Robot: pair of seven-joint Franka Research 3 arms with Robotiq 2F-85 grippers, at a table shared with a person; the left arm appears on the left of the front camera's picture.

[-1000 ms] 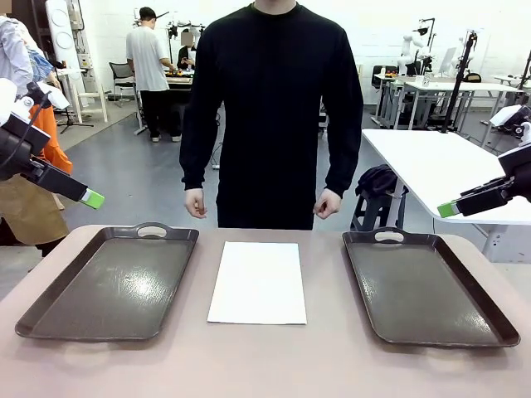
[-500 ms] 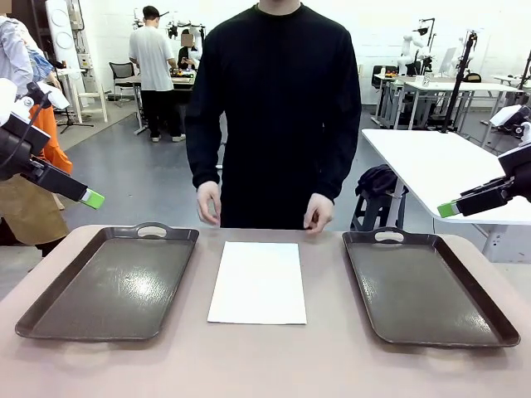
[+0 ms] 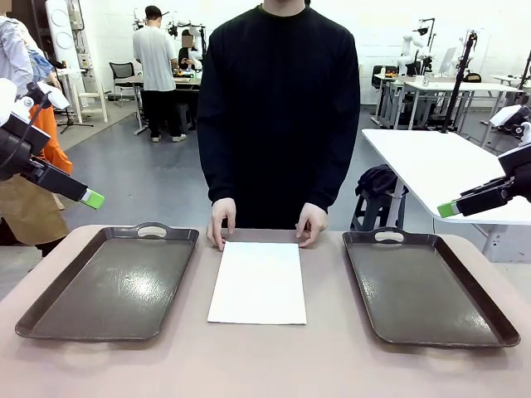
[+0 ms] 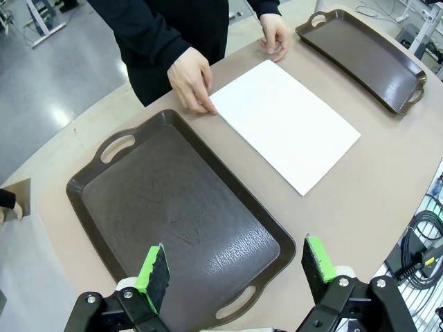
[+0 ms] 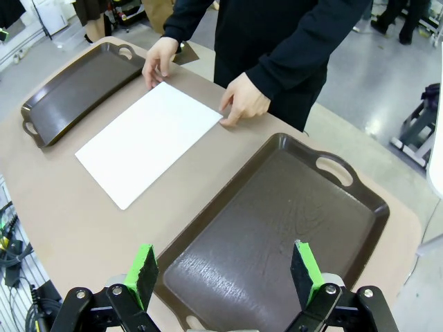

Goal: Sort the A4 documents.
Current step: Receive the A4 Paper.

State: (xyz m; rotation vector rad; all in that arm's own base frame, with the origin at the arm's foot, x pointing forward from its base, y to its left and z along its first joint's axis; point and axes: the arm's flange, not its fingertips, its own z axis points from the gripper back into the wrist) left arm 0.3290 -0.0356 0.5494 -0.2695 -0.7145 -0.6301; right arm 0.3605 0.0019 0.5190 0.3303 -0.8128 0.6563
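Note:
A white stack of A4 documents (image 3: 258, 282) (image 4: 284, 123) (image 5: 148, 139) lies flat in the middle of the table, between two dark brown trays. A person in black stands at the far edge with both hands (image 3: 221, 224) resting at the stack's far corners. My left gripper (image 3: 93, 199) (image 4: 236, 268) hangs open, high above the left tray (image 3: 112, 282) (image 4: 173, 214), holding nothing. My right gripper (image 3: 449, 209) (image 5: 223, 271) is open too, raised over the right tray (image 3: 425, 286) (image 5: 277, 228), with nothing between its fingers.
Both trays are bare inside. The tan tabletop (image 3: 265, 356) has free room in front of the paper. A white table (image 3: 440, 166) stands beyond the right side. Cables (image 4: 422, 235) hang off the table edge in the left wrist view.
The person's hands have come down from beside the body onto the table at the far corners of the paper. Neither arm has moved.

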